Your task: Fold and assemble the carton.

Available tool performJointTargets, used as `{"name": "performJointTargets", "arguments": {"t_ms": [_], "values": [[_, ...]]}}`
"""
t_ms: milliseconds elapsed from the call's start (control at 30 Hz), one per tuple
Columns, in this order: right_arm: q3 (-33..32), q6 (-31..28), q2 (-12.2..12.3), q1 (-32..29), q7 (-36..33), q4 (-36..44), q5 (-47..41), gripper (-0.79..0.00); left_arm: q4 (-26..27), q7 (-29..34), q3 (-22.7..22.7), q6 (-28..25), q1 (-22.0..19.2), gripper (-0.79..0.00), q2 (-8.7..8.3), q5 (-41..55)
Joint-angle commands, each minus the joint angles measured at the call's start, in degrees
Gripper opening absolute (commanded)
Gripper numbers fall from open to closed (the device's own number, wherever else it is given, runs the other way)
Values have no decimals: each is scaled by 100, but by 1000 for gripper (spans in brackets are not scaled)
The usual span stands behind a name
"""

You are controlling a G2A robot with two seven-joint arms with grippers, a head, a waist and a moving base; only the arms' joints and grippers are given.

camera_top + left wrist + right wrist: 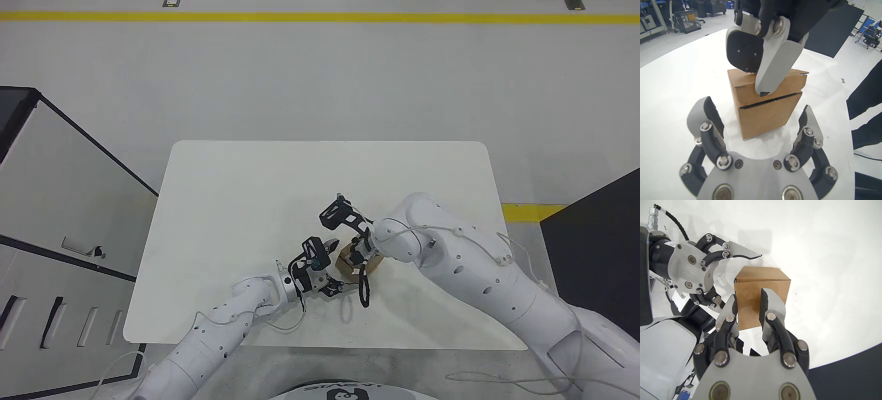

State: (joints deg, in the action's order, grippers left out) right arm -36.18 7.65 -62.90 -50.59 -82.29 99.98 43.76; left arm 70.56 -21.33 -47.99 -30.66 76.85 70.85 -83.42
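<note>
Nearest its own wrist camera, the left gripper (757, 106) has its 2 fingers spread wide, just short of the carton (764, 111) and not touching it. That brown carton stands upright on the white table (677, 85), which in the top view puts it near the middle, slightly toward the robot's side.

The left wrist view shows the carton's top flap folded down, with a dark slit along its front edge. The right gripper (757, 81) hangs above it with fingers apart, 1 grey fingertip pressing the flap and the black-padded one at the rear top edge.

The right wrist view shows those fingers straddling the top face, 1 at the carton's edge and 1 over its middle. A small white label (671, 244) on the left arm's wrist carries print too small to read.
</note>
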Motion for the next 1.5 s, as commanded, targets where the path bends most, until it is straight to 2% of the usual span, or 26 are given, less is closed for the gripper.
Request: {"name": "performJointTargets", "arguments": {"t_ms": [0, 267, 400, 600, 1033, 1200, 1467], "values": [[-6, -9, -8, 2, -16, -9, -2, -560, 0, 0, 0, 0, 0, 0, 0, 0], [-47, -44, -35, -17, -55, -29, 1, -573, 0, 0, 0, 0, 0, 0, 0, 0], [-75, -47, -37, -52, -61, 1, 38, -520, 0, 0, 0, 0, 0, 0, 0, 0], [-111, -85, -35, -97, -119, 103, 142, -483, 0, 0, 0, 0, 0, 0, 0, 0], [-161, -168, -43, -153, -310, 310, 352, -443, 0, 0, 0, 0, 0, 0, 0, 0], [-184, -239, -43, -171, -398, 372, 414, -480, 0, 0, 0, 0, 0, 0, 0, 0], [-204, -287, -61, -188, -442, 298, 485, -613, 0, 0, 0, 0, 0, 0, 0, 0]]}}
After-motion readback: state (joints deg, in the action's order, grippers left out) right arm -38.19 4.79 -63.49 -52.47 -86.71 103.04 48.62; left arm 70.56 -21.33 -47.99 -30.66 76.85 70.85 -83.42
